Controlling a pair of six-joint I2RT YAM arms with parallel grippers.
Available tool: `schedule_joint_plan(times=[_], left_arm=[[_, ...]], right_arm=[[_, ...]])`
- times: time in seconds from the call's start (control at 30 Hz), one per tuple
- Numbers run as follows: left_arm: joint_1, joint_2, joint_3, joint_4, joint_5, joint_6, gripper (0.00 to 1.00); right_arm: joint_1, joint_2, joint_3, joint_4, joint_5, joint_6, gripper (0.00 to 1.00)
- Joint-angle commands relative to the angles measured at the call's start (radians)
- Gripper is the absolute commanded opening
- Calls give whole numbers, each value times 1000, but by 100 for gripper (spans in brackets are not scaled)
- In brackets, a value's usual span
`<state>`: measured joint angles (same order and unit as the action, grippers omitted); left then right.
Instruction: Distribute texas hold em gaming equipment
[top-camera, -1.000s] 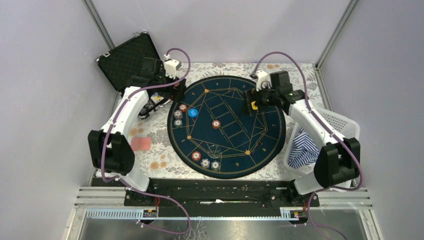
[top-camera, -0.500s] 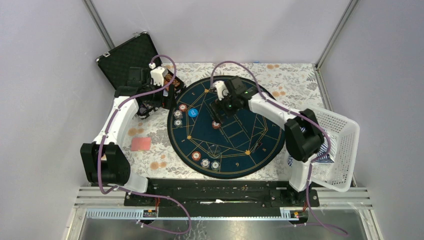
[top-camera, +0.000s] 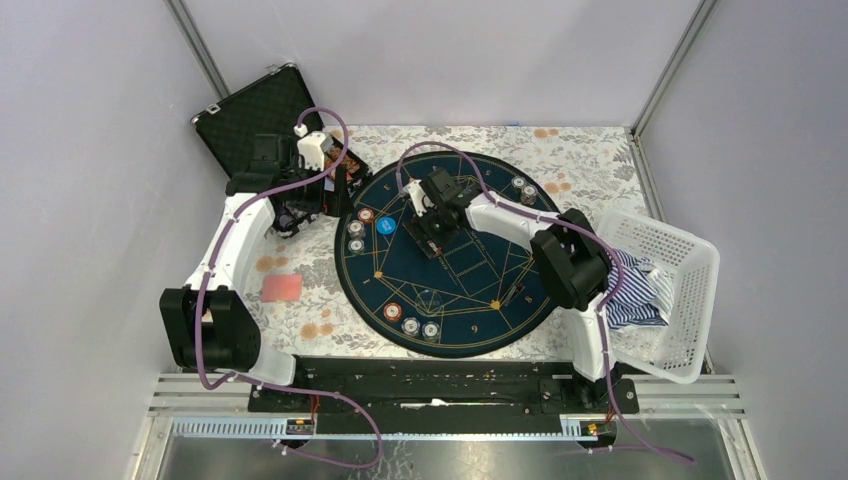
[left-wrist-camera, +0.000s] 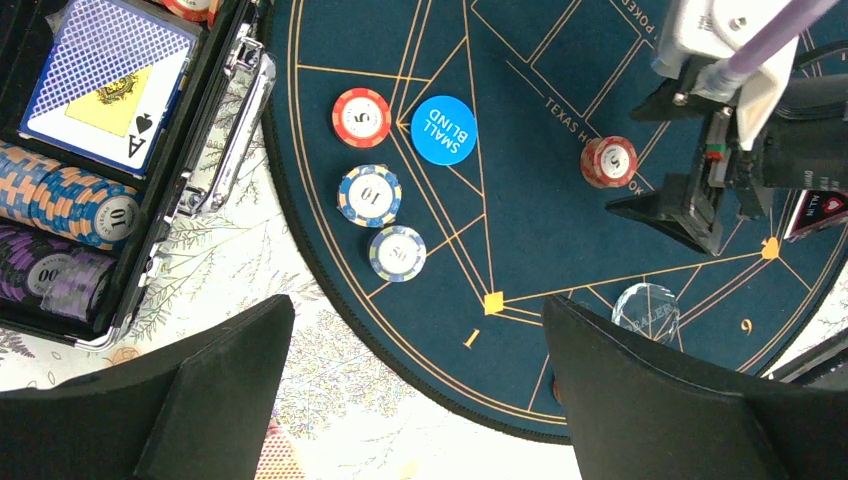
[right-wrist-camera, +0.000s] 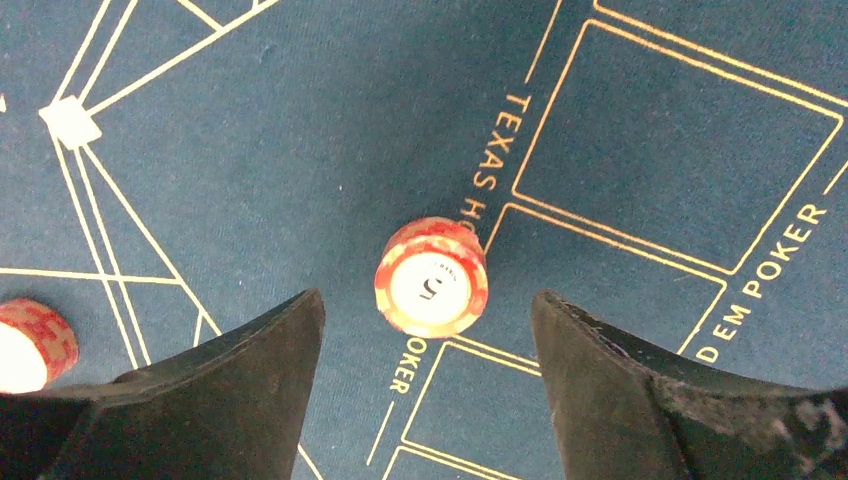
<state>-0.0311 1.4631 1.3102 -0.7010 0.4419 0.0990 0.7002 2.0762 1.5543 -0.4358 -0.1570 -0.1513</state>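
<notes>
The red 5 chip (right-wrist-camera: 431, 277) lies near the middle of the blue mat (right-wrist-camera: 250, 150), on the printed lettering. It has a white face, a red-and-cream striped rim, and looks thick enough to be a small stack. My right gripper (right-wrist-camera: 428, 305) straddles it, fingers at its 8 and 4 o'clock. They are spread and not touching, placed to pinch its rim. My left gripper (left-wrist-camera: 417, 305) hangs wide and empty beside the black case (left-wrist-camera: 215, 150).

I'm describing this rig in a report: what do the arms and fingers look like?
Both the left arm and right arm have white shells, black joints and a purple cable looping along. Their fingers are black, broad and tapering.
</notes>
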Motion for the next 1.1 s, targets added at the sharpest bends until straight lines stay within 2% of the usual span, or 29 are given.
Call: schedule_joint_plan(times=[0.0, 0.5, 0.67, 0.87, 1.07], left_arm=[[5, -7, 4, 44, 32, -11, 99], [6, -10, 6, 43, 48, -10, 99], [6, -12, 7, 44, 46, -11, 99], [6, -12, 8, 44, 46, -12, 99], [6, -13, 6, 43, 49, -9, 99]], right_arm=[[12, 38, 77, 1, 35, 10, 80], [29, 90, 96, -31, 52, 12, 64], [28, 67, 75, -41, 53, 6, 60], [28, 15, 51, -54, 62, -10, 46], [18, -78, 64, -101, 49, -30, 43]])
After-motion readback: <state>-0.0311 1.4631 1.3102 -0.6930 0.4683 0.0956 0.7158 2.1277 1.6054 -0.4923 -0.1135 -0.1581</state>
